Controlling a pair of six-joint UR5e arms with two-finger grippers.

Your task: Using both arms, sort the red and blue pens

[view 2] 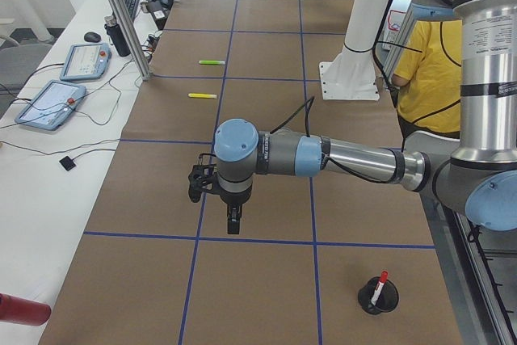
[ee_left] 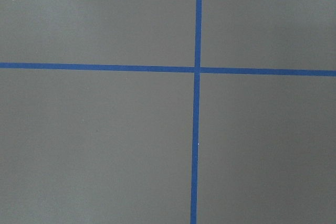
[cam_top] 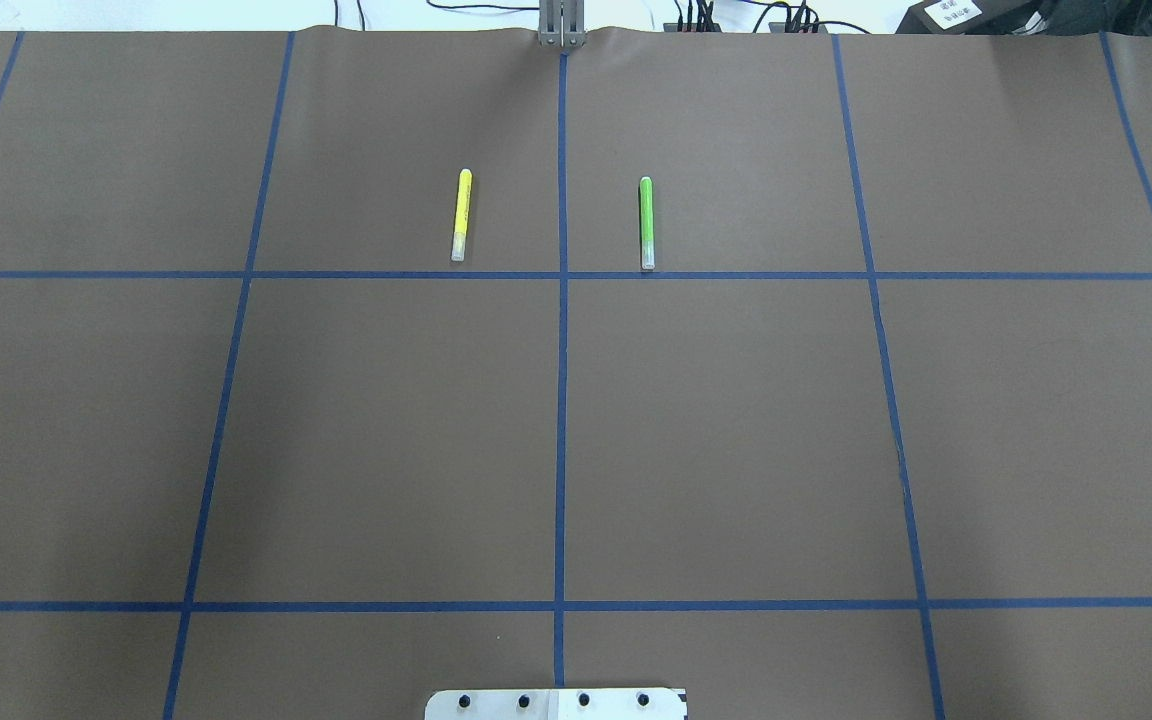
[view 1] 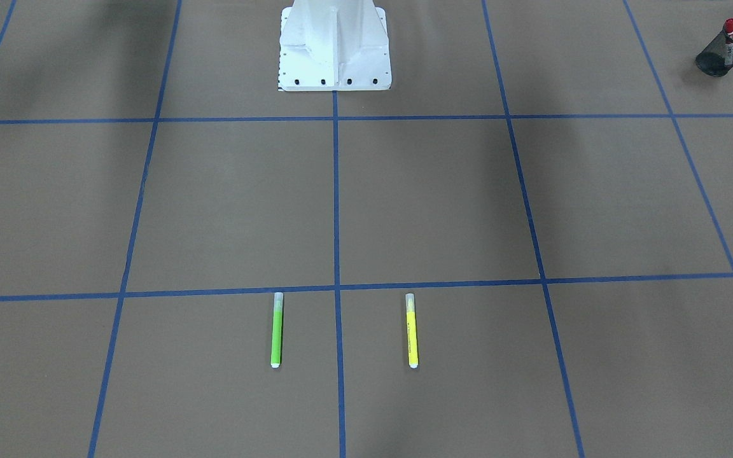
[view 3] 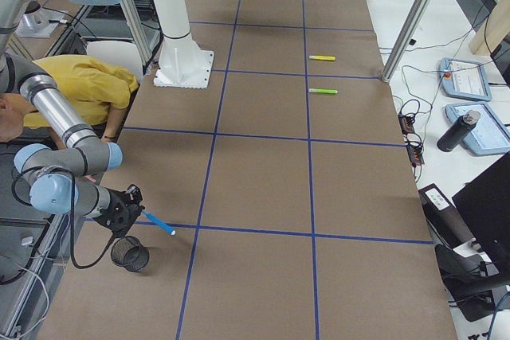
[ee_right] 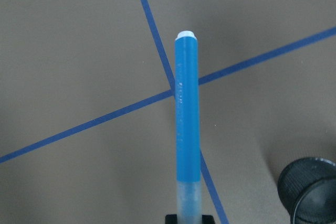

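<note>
The red pen (view 1: 729, 39) stands in a black mesh cup (view 1: 719, 48) at the table's end on my left; the exterior left view shows the red pen (view 2: 379, 287) in that cup (view 2: 378, 299) too. My left gripper (view 2: 233, 222) hangs over bare table, apart from that cup; I cannot tell whether it is open or shut. At the other end, my right gripper (view 3: 137, 210) is shut on the blue pen (ee_right: 186, 119), which tilts in the air beside a second mesh cup (view 3: 130, 254). That blue pen (view 3: 159, 223) points toward the table's middle.
A green highlighter (cam_top: 646, 222) and a yellow highlighter (cam_top: 461, 215) lie side by side on the far side of the table. The white pedestal (view 1: 335, 48) stands at the near edge. A person in a yellow shirt (view 3: 80, 85) bends behind the robot. Tablets (view 2: 50, 104) lie along the operators' side.
</note>
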